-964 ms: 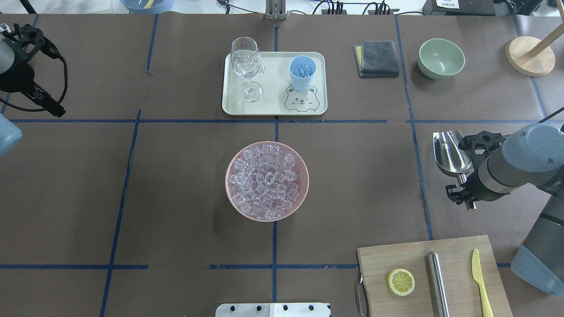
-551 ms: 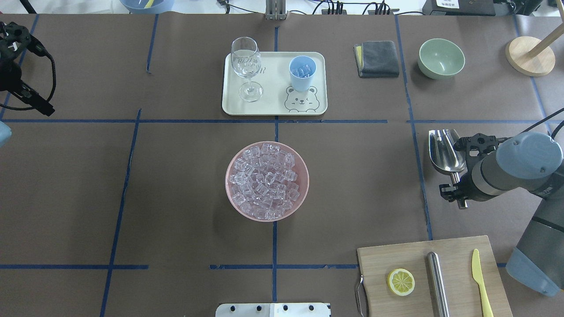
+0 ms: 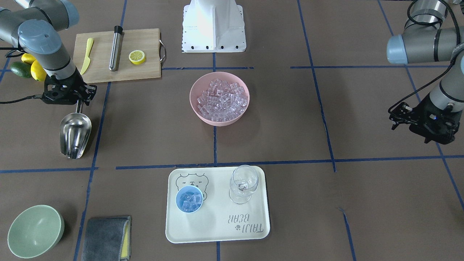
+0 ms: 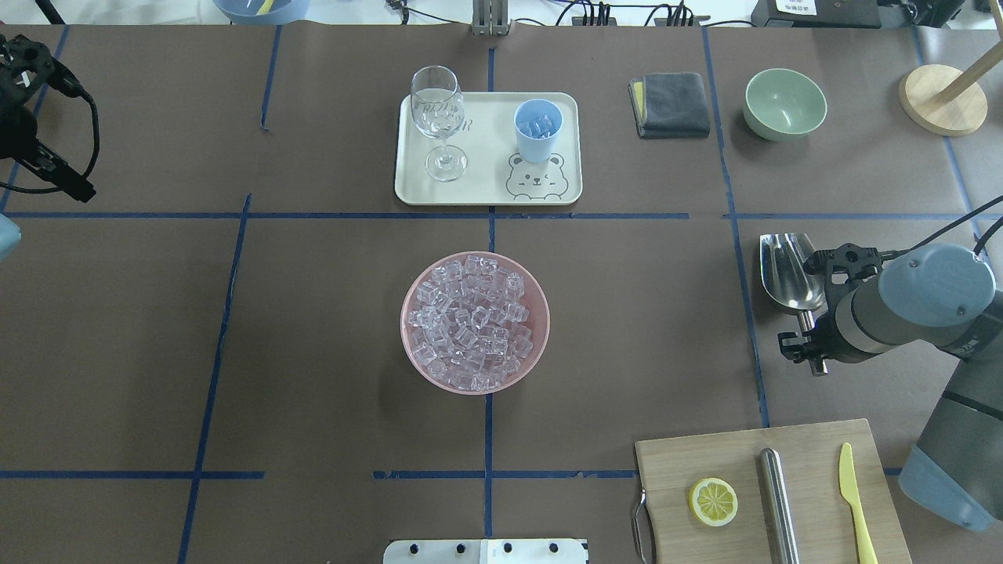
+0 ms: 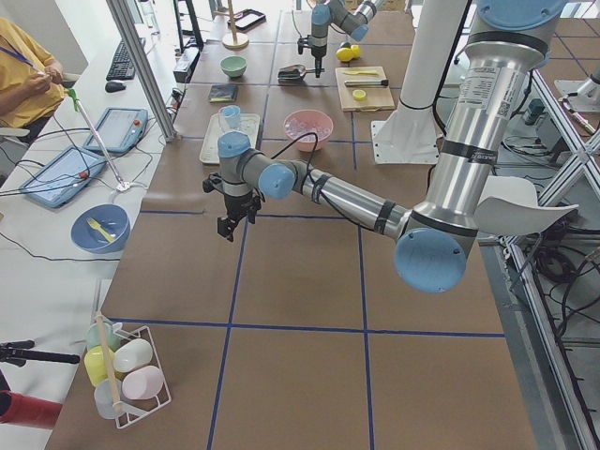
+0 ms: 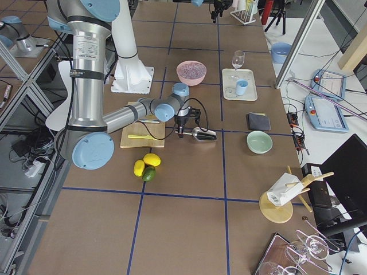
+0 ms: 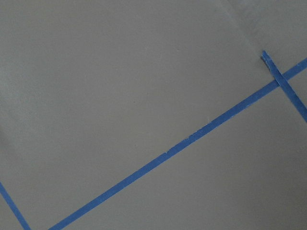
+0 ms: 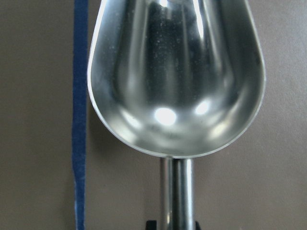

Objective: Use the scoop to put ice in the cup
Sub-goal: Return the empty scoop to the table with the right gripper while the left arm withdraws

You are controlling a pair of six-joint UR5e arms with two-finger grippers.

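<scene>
— Where is the scoop (image 3: 74, 136)?
— Near the table's right edge, trough empty, open side up. The right gripper (image 3: 79, 98) is clamped on its thin handle. The overhead view hides most of that handle under the wrist, and the right wrist camera cuts off the trough's tip.
— And the ice (image 3: 221, 98)?
— Heaped in the pink bowl (image 3: 217, 121) mid-table. A few cubes lie in the cup (image 4: 535, 147) on the tray (image 3: 217, 224) toward the far edge, beside a stemmed glass (image 3: 243, 185).
— The left gripper (image 3: 417, 121)?
— At the left edge, half cut off overhead. Its fingers are apart. Its own camera shows only brown paper and blue tape.
</scene>
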